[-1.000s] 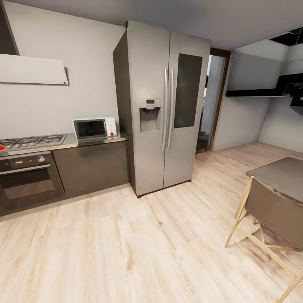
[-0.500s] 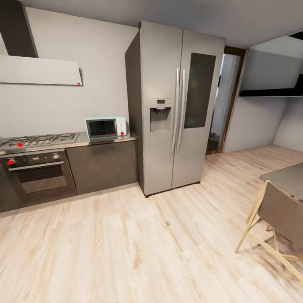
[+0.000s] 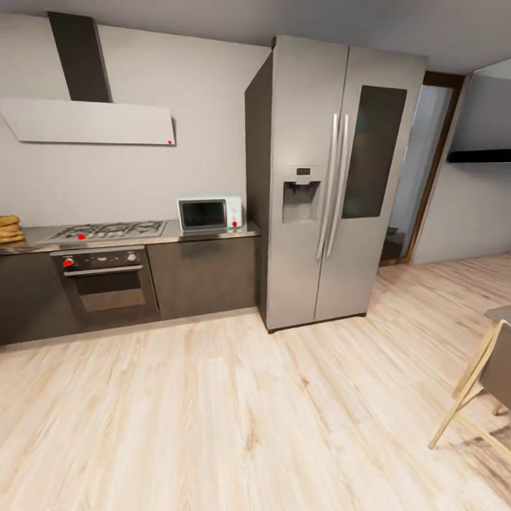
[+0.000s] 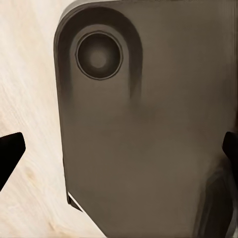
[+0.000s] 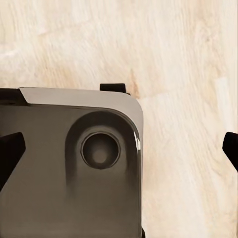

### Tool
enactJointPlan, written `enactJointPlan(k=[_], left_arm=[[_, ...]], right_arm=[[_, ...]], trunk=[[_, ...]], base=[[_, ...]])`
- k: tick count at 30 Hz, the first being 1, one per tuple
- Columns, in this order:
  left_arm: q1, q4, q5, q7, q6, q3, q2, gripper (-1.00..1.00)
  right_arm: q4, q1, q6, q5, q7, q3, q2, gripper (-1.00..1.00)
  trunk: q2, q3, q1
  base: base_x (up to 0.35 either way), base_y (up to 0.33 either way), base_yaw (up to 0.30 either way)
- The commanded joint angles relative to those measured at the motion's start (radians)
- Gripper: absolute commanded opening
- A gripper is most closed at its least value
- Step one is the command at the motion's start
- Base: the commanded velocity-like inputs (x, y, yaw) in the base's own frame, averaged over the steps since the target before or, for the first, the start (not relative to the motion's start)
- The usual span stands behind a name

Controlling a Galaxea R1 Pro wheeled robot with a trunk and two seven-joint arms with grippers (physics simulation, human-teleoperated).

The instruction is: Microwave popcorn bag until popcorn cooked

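My head camera has swung left across the kitchen (image 3: 255,397) in the past second: fridge (image 3: 333,184) and microwave (image 3: 209,213) sit further right in frame, and a stack of bread (image 3: 9,229) now edges in at far left on the desk (image 3: 177,237), past the hob (image 3: 106,230), well apart from the microwave. It seems I am only now lining up to fetch the popcorn bag. My left tool (image 4: 119,153) and right tool (image 5: 119,153) hang over my base, tips spread wide, empty.
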Motion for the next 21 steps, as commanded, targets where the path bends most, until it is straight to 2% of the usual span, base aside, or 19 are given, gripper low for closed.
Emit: enactJointPlan(k=[1,9,13,17,18,19,21], left_arm=[[0.0,-0.001,0.0,0.001,0.0,0.001,-0.001,1.0],[0.0,-0.001,0.0,0.001,0.001,0.003,-0.001,1.0],[0.0,-0.001,0.0,0.001,0.001,0.023,0.004,1.0],[0.0,-0.001,0.0,0.001,0.001,0.084,0.01,1.0],[0.0,-0.001,0.0,0.001,0.002,0.113,0.018,1.0],[0.0,-0.001,0.0,0.001,0.002,0.158,0.035,1.0],[0.0,-0.001,0.0,0.0,0.002,0.193,0.044,1.0]], right_arm=[[0.001,-0.001,-0.003,-0.001,0.0,0.0,0.0,1.0],[0.001,0.0,-0.003,-0.001,0.0,0.0,0.0,1.0],[0.001,-0.001,-0.003,-0.001,0.0,0.001,0.0,1.0],[0.001,0.0,-0.003,0.0,0.0,0.002,0.0,1.0],[0.001,0.0,-0.003,0.0,0.0,0.002,0.0,1.0],[0.001,0.0,-0.003,0.0,0.0,0.002,0.0,1.0],[0.001,0.0,-0.003,0.0,0.0,0.002,0.0,1.0]], trunk=[[0.0,-0.001,0.0],[0.0,-0.001,0.0],[0.007,0.002,-0.004],[0.035,0.015,-0.019],[0.042,0.018,-0.023],[0.049,0.021,-0.027],[0.063,0.027,-0.035]], base=[[0.0,0.0,0.261],[0.0,0.0,0.261],[0.0,0.0,0.261],[0.0,0.0,0.261],[0.0,0.0,0.253],[0.0,0.0,0.19],[0.0,0.0,0.103]])
